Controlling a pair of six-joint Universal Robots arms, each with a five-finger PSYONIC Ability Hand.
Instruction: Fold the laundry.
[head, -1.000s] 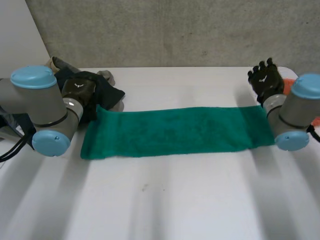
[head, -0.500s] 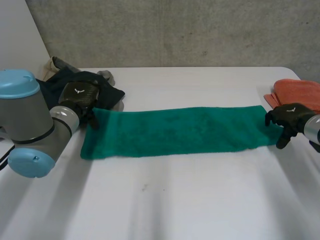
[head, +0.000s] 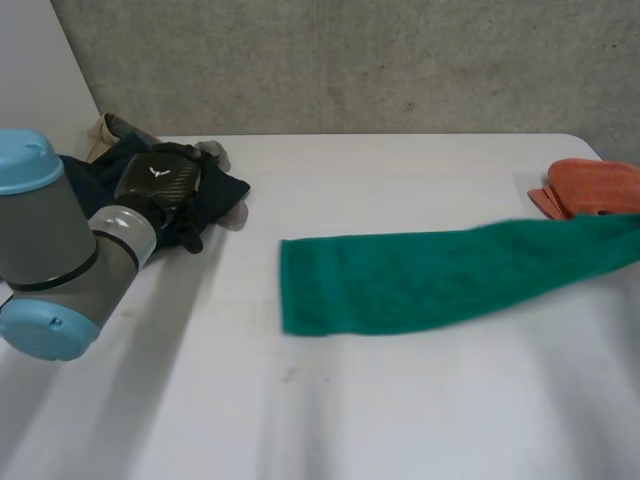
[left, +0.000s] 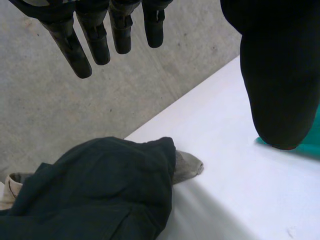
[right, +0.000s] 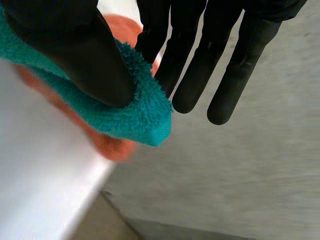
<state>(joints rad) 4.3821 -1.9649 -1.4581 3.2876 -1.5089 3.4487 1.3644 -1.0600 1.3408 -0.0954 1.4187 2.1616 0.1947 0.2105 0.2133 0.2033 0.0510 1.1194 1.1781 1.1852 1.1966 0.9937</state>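
Now grips one end of the green towel (head: 420, 275) with the right hand (right: 200, 65), thumb pinched against fingers (right: 240, 60), above the orange cloth (head: 595, 183); trails the rest across the white desk (head: 350, 410). Holds the left hand (head: 160, 185) with fingers (left: 95, 35) straight and released over the dark clothes pile (left: 100, 190).

— What is the green towel (head: 430, 275) made of?
— Terry cloth, fuzzy and matt. The orange cloth (head: 595, 185) at its two o'clock looks similar.
— And the table (head: 350, 400)?
— Smooth and white, with a faint sheen. The dark garment (left: 100, 190) is a flat, matt weave. The left hand (head: 160, 180) has a glossy carbon-weave back. The wall (head: 350, 60) is rough concrete.
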